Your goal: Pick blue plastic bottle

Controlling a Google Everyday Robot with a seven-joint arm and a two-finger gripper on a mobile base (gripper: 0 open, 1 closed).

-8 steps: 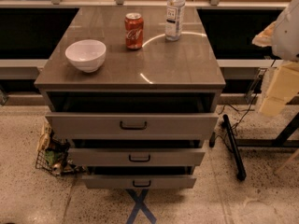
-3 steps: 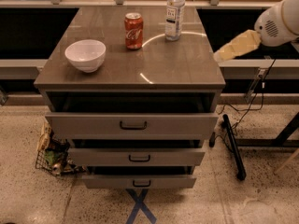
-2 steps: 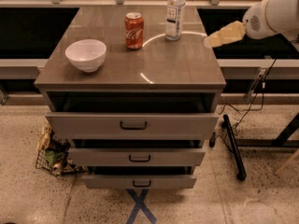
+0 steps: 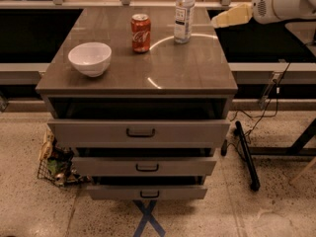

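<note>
Clear bluish plastic bottle (image 4: 184, 15) stands upright, far right on the cabinet top (image 4: 187, 68), with the red can (image 4: 140, 32) just left. The gripper (image 4: 217, 19) hangs right of the bottle, apart from it; whether it is open or closed, cannot tell. Best come in level from the right and grasp mid-body.

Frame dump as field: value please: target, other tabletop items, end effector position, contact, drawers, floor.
target: blue plastic bottle, upright, back right of the cabinet top
other items: red soda can left of the bottle, apart from it; white bowl front left
arm: end effector in the air to the right of the bottle, near the cabinet's back right edge
contact: none, bottle not grasped
storage: three drawers, all partly pulled out
floor: wire basket by the cabinet's left side; blue tape X in front
</note>
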